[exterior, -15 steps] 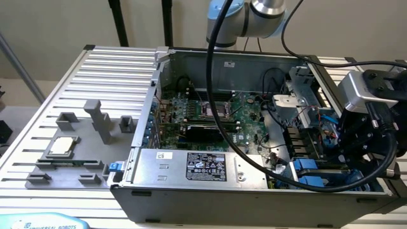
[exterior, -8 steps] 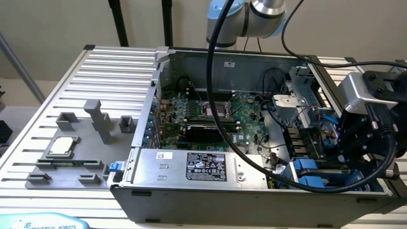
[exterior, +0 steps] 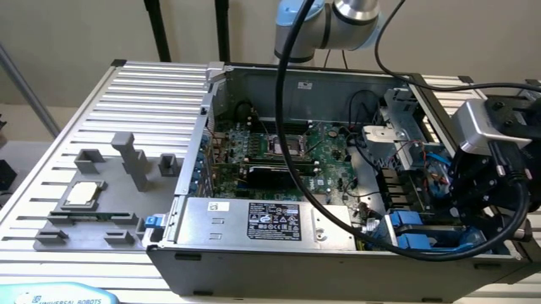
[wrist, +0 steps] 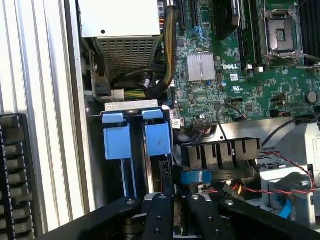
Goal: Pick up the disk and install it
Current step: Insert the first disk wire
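Inside an open computer case (exterior: 253, 266) on a slatted metal table (exterior: 144, 101), my gripper (wrist: 172, 212) hangs over the drive bay at the near corner on the exterior view's right. My two fingers (wrist: 159, 217) are drawn close together, with only a narrow slit between them. A thin dark edge runs into that slit, but I cannot tell whether I am pinching it or merely standing over it.

The disk (wrist: 159, 139), as I judge it, is the blue-fronted carrier straight ahead of my jaws and just beside them. It stands on edge in its slot, showing a square blue plastic tab and a slim rail. Its label and silver face are turned out of sight. Its long axis appears to run from that blue tab back toward my fingertips, in line with the slit between them, so I face it end-on rather than across its flat side. A second blue carrier (wrist: 116, 140) stands parallel to it in the next slot, on the side nearer the case wall.

In the exterior view the two blue fronts sit in the near right corner, the disk (exterior: 406, 219) being the farther of the pair. The power supply (exterior: 253, 221) lies to their left, the green circuit board (exterior: 279, 152) farther back, and black cables (wrist: 220, 152) crowd the bay's other side.
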### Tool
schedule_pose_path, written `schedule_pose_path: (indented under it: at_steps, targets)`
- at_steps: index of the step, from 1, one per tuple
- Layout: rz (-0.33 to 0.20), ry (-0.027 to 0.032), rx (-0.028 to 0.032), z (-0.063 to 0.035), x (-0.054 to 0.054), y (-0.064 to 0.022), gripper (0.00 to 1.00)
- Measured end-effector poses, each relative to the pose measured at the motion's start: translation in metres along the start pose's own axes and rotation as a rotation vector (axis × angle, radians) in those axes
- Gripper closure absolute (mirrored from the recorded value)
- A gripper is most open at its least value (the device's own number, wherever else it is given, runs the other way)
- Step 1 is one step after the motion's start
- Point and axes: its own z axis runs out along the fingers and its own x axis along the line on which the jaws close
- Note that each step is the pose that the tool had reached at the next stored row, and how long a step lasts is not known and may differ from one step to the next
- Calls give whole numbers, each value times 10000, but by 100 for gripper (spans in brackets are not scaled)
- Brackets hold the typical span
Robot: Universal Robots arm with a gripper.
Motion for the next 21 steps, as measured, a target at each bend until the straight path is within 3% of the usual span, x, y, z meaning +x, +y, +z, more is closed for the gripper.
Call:
schedule_pose_path:
  at_steps: [21]
  targets:
    - [-9,-14,-22,45,32,-25,82]
